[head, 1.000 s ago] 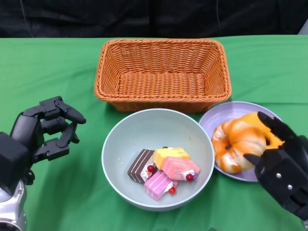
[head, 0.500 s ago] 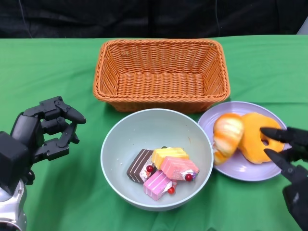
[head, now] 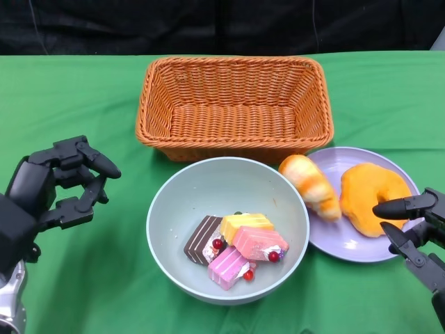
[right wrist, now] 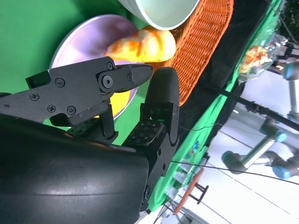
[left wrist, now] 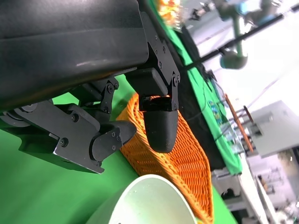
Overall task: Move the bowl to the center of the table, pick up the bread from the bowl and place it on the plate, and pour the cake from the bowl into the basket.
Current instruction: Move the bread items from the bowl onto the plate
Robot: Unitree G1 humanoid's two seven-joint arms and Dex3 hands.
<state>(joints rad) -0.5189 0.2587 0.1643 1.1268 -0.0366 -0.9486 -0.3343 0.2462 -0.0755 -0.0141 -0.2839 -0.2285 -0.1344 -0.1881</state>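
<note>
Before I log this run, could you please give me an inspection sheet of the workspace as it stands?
Surface: green cloth over the table, no spills seen.
Job's things: pale green bowl at the centre front, holding small cake pieces; striped bread roll leaning over the edge of the purple plate; round orange bread on the plate; orange wicker basket behind the bowl, nothing in it.
Clutter: nothing seen on the cloth.
Hands: left hand beside the bowl, holding nothing; right hand at the plate's rim, fingers apart, holding nothing.
Cables: thin black cables off the table in the right wrist view.
Surroundings: black backdrop; other robot arms beyond the table.
</note>
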